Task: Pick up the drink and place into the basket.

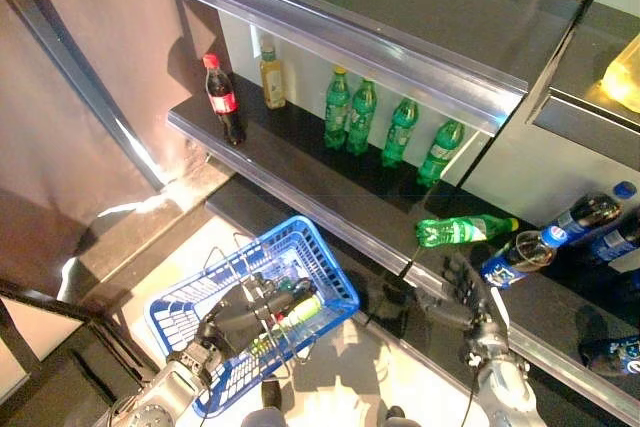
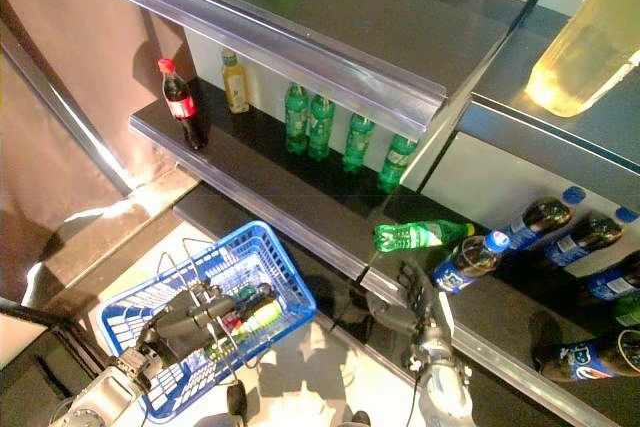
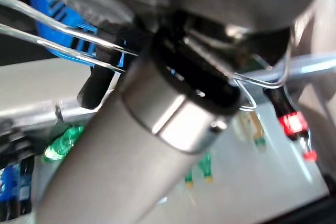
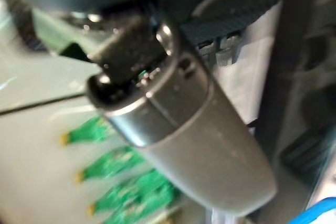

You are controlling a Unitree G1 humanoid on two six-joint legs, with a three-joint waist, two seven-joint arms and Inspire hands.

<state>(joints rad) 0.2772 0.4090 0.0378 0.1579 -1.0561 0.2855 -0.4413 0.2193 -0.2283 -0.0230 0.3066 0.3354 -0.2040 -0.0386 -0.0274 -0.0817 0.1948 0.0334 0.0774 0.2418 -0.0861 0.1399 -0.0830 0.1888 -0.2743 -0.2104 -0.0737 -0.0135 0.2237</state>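
Below the front edge of the dark lower shelf (image 1: 300, 162), the blue plastic wire-handled shopping basket (image 1: 318, 259) hangs from the left hand (image 1: 240, 315), whose fingers are curled round its thin metal handles. Inside the basket lie at least one bottle with a pale yellow-green body and a red band (image 1: 297, 311) and something dark green beside it; how many drinks are in there I cannot tell.

The right hand (image 1: 462, 285) sits at the shelf's front edge with its fingers spread and straight, gripping nothing. Just beyond its fingertips lies the green plastic soda bottle with a yellow cap (image 1: 462, 230), toppled on its side on the shelf, cap toward the right end. Beside it, a dark cola bottle with a blue label and blue cap (image 1: 522, 252) stands upright, close to the hand as well. Which of the two the hand is bound for cannot be told.

Judging from this, the basket is already partly loaded, and another pick is only at the reach stage: no drink is in the right hand yet, so closing on a bottle, lifting it off and carrying it over to the basket all remain.

Farther back on the shelf stand four upright green bottles (image 1: 361, 115), a yellow-tea bottle (image 1: 272, 78) and a red-capped cola bottle (image 1: 224, 99) near the left end, untouched.
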